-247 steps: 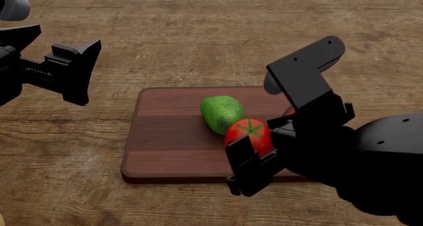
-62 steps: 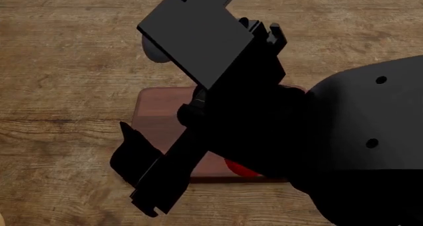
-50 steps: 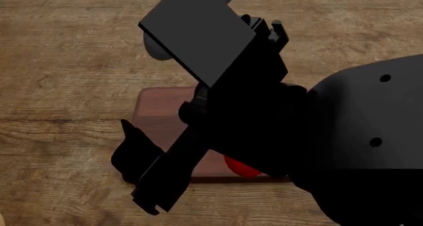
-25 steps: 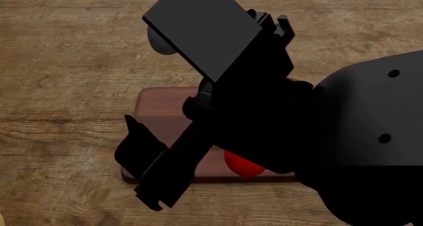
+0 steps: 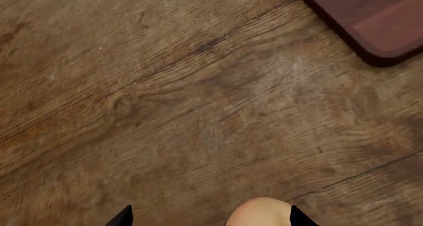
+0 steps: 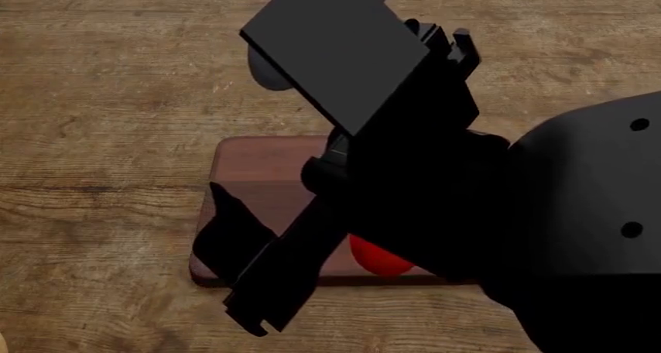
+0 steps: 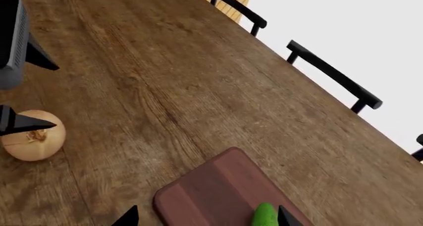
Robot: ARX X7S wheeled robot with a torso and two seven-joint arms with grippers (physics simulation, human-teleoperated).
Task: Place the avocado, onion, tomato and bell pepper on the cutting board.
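The pale tan-yellow round onion (image 7: pixel 33 135) sits on the wooden table (image 7: pixel 165 77), between the left gripper's (image 7: pixel 17 94) spread tips — unheld. The glossy red tomato (image 6: pixel 377 258) and bumpy green avocado (image 7: pixel 265 215) lie on the reddish-brown cutting board (image 7: pixel 211 191); the right gripper (image 7: pixel 205 217) is open, empty.

A weathered brown wooden desk (image 7: pixel 198 82), its grain and knots plain, carries a dark reddish-brown cutting board (image 7: pixel 218 196) with rounded corners lying flat. Well apart from the board, a pale tan onion (image 7: pixel 33 135) rests directly on the planks. Dark chair backs (image 7: pixel 330 75) line the desk's far edge, apparently pushed close against it.
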